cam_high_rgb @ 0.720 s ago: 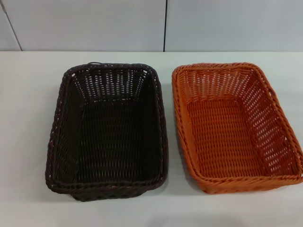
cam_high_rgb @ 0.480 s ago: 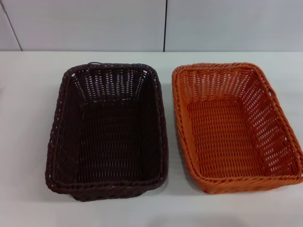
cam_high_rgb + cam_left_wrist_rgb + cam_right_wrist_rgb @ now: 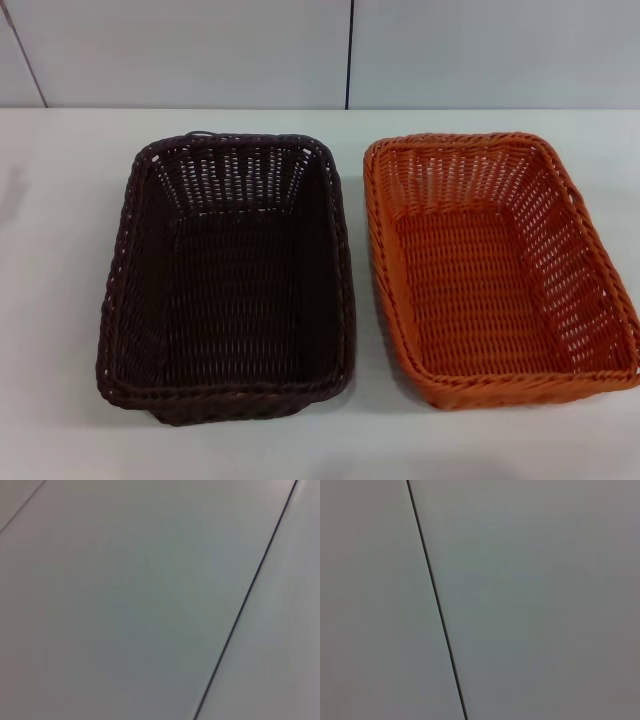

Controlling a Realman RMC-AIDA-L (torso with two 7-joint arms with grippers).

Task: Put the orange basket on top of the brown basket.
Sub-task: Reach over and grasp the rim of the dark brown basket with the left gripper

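The orange basket (image 3: 497,268) stands upright and empty on the right half of the white table (image 3: 60,300) in the head view. The brown basket (image 3: 228,277) stands upright and empty on the left half, beside it with a narrow gap between their rims. Neither gripper shows in the head view. Both wrist views show only grey wall panels with a dark seam, no basket and no fingers.
A grey panelled wall (image 3: 200,50) with a dark vertical seam (image 3: 349,50) runs behind the table's far edge. Bare table lies left of the brown basket and in front of both baskets. The orange basket reaches close to the right border of the head view.
A faint shadow on the table at the far left edge has shifted slightly. Both baskets stay where they were.
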